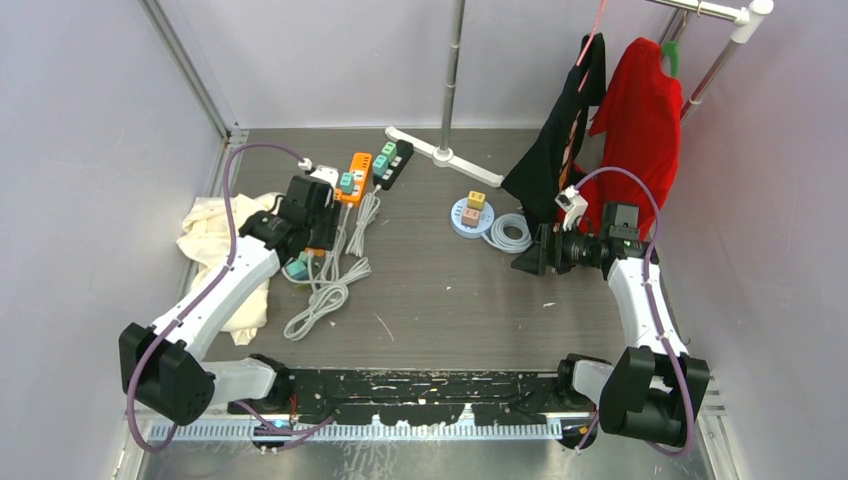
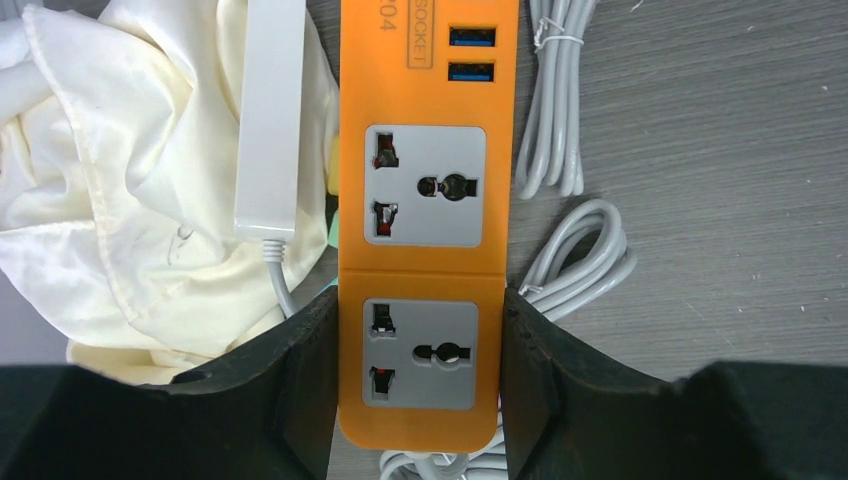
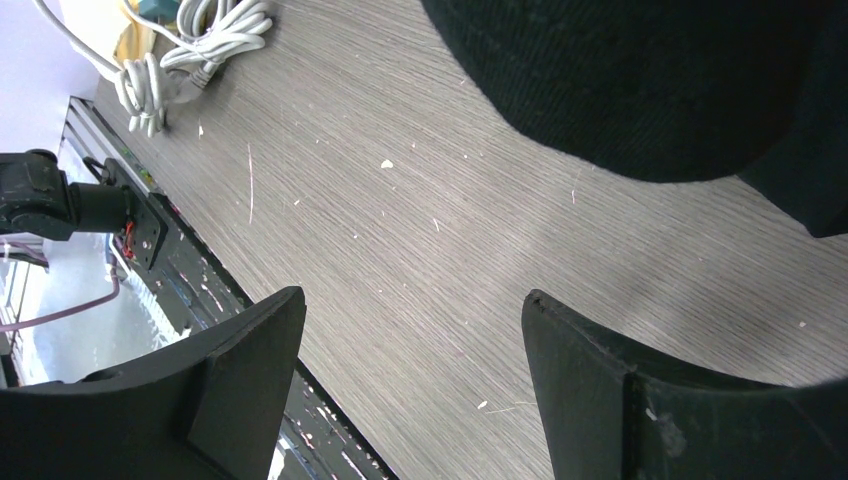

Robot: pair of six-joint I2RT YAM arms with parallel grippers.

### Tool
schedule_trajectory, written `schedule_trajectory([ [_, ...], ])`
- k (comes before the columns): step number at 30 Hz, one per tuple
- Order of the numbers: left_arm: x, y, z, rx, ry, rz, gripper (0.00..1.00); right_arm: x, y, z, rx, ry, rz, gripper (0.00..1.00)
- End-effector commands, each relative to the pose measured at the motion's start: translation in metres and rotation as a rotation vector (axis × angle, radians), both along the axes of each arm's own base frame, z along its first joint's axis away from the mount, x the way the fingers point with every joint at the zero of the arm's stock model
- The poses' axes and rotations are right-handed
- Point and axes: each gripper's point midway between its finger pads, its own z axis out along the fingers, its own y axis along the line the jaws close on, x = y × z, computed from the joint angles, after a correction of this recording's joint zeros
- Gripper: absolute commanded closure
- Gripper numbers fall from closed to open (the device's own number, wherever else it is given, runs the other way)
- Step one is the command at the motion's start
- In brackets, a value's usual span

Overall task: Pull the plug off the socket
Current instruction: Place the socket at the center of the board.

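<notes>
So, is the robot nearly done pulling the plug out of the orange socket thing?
Not yet. The left hand is clamped on the near end of the orange power strip, and the two sockets nearest it are empty. The right hand is open over bare table, holding nothing. Left to do: a teal plug looks plugged into the other orange strip and needs pulling out.

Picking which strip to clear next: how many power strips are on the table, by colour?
Orange strips: 2
Black strip: 1
White strip: 1
Total: 4
</notes>
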Motion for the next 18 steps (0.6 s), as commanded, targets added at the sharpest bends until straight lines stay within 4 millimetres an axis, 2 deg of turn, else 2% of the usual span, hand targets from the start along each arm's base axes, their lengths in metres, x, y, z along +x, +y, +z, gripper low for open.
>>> schedule_trajectory([
  [1,0.021,0.008,0.022,0.007,-0.053,-0.003,1.0,0.006,0.001,0.008,0.014,-0.04,0.006,0.16],
  [3,0.023,0.013,0.023,0.021,-0.052,-0.007,1.0,0.006,0.001,0.008,0.014,-0.04,0.006,0.16],
  [5,0.027,0.015,0.011,0.043,-0.016,-0.012,1.0,0.006,0.0,0.008,0.014,-0.039,0.005,0.16],
  [11,0.034,0.021,-0.001,0.086,0.018,-0.032,1.0,0.007,0.0,0.008,0.014,-0.037,0.005,0.16],
  [18,0.052,0.034,-0.015,0.138,0.068,-0.022,1.0,0.007,0.0,0.007,0.016,-0.033,0.006,0.16],
])
